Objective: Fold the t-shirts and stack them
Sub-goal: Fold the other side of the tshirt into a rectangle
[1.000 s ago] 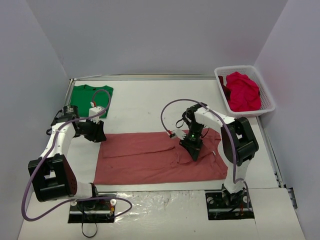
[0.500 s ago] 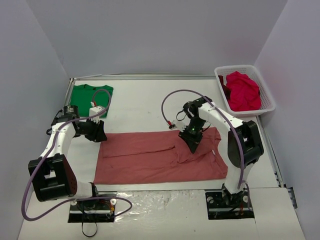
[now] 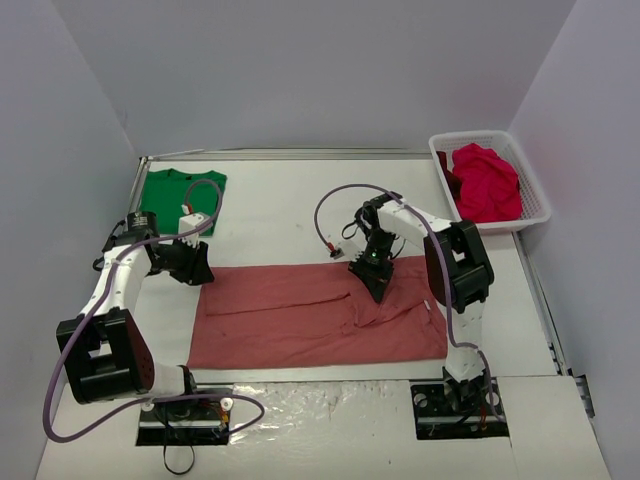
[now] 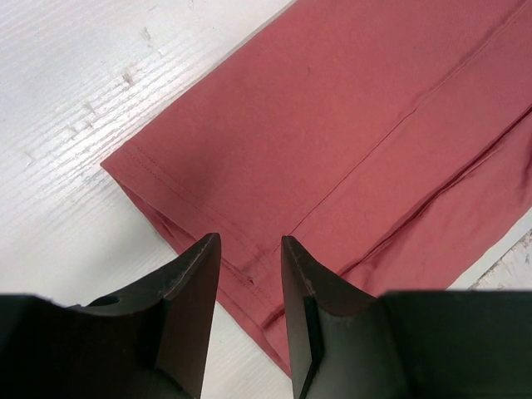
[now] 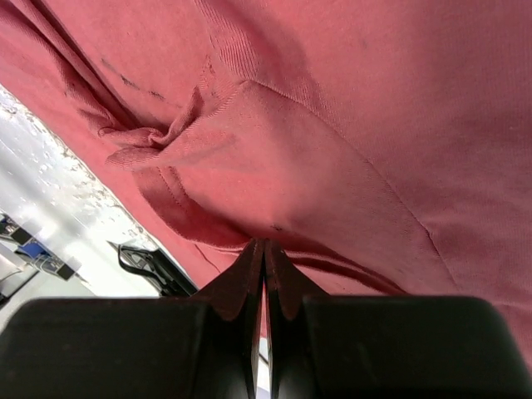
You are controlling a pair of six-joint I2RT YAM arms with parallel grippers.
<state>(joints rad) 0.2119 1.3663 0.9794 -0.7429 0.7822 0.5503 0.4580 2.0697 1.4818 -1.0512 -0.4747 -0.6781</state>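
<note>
A salmon-pink t-shirt (image 3: 290, 320) lies spread flat across the table's middle. My right gripper (image 3: 378, 288) is shut on a pinch of its cloth near the right end. In the right wrist view the shut jaws (image 5: 264, 243) hold an edge of the pink t-shirt (image 5: 349, 108), and the cloth bunches into a fold at the left. My left gripper (image 3: 203, 268) stands open at the shirt's far left corner. In the left wrist view its gripper (image 4: 249, 241) straddles the hem of the pink t-shirt (image 4: 349, 108) with nothing pinched. A green t-shirt (image 3: 178, 195) lies folded at the back left.
A white lattice basket (image 3: 470, 136) at the back right holds crimson t-shirts (image 3: 488, 182). A purple cable loops above each arm. Both arm bases sit at the near edge of the table.
My right gripper has moved back and to the left with the pink cloth, drawing the shirt's right part inward. The left arm has not moved.
</note>
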